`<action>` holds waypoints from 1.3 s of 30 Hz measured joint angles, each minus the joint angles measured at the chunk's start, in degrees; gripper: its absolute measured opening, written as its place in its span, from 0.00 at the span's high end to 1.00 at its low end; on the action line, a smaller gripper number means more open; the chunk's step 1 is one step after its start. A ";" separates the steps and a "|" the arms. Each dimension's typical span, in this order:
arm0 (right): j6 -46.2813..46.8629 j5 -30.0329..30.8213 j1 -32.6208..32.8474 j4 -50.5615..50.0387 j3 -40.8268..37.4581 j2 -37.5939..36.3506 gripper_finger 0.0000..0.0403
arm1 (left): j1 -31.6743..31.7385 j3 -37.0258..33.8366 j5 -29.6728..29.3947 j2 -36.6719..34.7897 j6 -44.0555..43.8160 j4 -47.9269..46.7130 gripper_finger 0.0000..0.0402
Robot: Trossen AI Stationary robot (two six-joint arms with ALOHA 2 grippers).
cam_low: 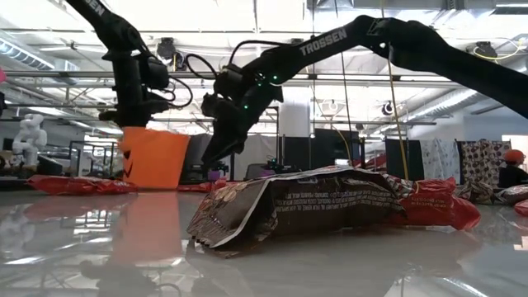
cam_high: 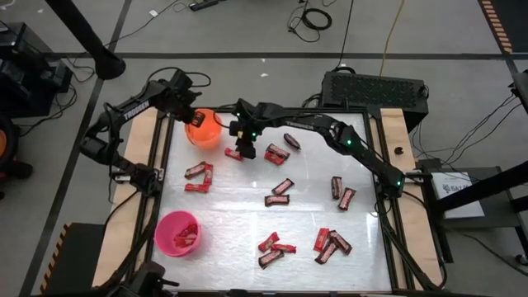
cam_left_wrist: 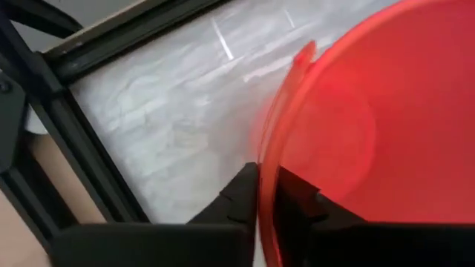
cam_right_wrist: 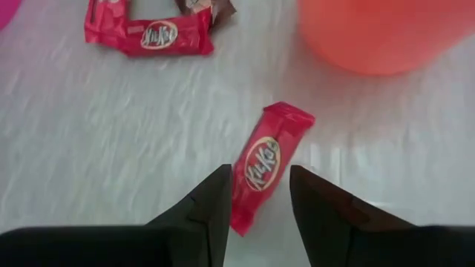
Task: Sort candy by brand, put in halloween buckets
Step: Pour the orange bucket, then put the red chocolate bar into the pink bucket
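Observation:
The orange bucket [cam_high: 205, 132] stands near the table's far-left corner and looks upright in the low view [cam_low: 155, 158]. My left gripper [cam_high: 190, 117] is shut on its rim. The pink bucket [cam_high: 178, 233] sits at the near left with red candy inside. My right gripper [cam_high: 241, 140] is open, pointing down over a red candy bar [cam_right_wrist: 266, 159] that lies flat on the table just right of the orange bucket. Its fingers stand on either side of the bar's nearer end [cam_right_wrist: 241, 215]. Red and dark brown bars lie scattered across the table. My left gripper pinches the orange bucket's rim [cam_left_wrist: 269, 159] on its far-left side. One finger [cam_left_wrist: 239, 194] is outside the wall and one finger [cam_left_wrist: 300, 199] is inside, coming from above. In the low view the bucket's base looks level with the table.
Loose bars lie in small groups: left of centre [cam_high: 198, 171], behind centre [cam_high: 276, 153], centre [cam_high: 280, 191], right [cam_high: 341, 193] and near edge [cam_high: 272, 247], [cam_high: 330, 242]. A dark brown wrapper [cam_low: 305, 202] lies close to the low camera. Black rails [cam_high: 163, 148] frame the table.

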 joint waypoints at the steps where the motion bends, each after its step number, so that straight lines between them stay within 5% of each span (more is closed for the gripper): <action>1: 0.76 0.71 0.18 0.20 0.00 0.00 0.68 | 0.38 -0.02 0.01 0.00 0.84 -0.02 0.87; 7: 5.09 3.87 1.02 0.78 0.09 1.24 0.68 | 2.28 -0.02 -0.12 -0.03 3.28 0.26 0.71; 13: 7.15 7.68 2.09 0.86 0.07 1.46 0.68 | 3.57 0.03 6.79 -4.49 6.00 0.09 0.61; 21: 10.18 9.09 4.00 1.06 0.07 1.82 0.68 | 1.10 0.22 11.36 -19.42 3.71 -0.91 0.60; 27: 11.29 17.40 5.52 0.76 0.02 1.99 0.68 | -3.60 0.26 11.65 -29.31 -1.92 3.29 0.60; 39: 21.02 20.55 6.84 -2.97 0.09 3.25 0.70 | -7.87 0.26 9.91 -36.62 -3.22 4.10 0.60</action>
